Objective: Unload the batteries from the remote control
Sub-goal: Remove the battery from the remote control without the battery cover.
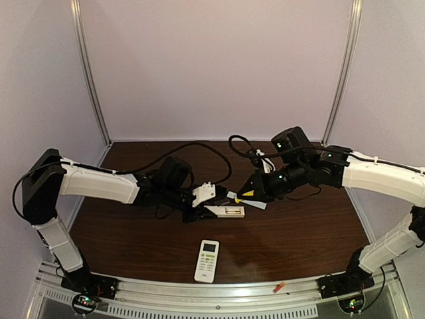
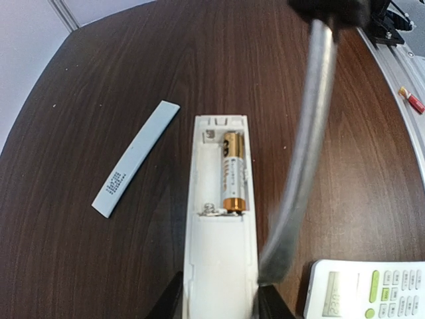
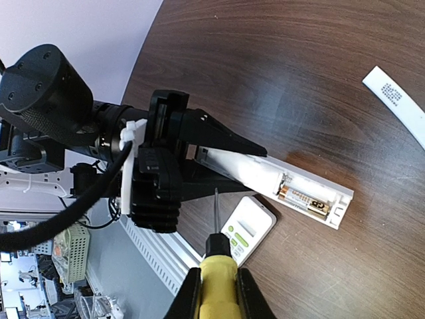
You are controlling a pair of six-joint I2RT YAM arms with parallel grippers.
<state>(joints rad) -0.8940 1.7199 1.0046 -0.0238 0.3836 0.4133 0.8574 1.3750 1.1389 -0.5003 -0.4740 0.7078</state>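
Note:
My left gripper [image 1: 199, 203] is shut on the near end of a white remote control [image 2: 219, 266] and holds it back side up. Its battery bay is open. One gold battery [image 2: 232, 173] lies in the right slot and the left slot is empty. The same battery shows in the right wrist view [image 3: 302, 199]. My right gripper [image 3: 218, 292] is shut on a yellow-handled screwdriver [image 3: 216, 266]. Its metal shaft [image 2: 305, 153] runs close along the remote's right side. A small red-and-gold cylinder [image 2: 413, 100], probably a battery, lies on the front rail.
The long pale cover [image 2: 136, 158] lies on the dark wooden table behind the held remote. A second white remote with green buttons [image 1: 207, 260] lies face up near the front edge. A metal rail [image 1: 219, 299] runs along the front.

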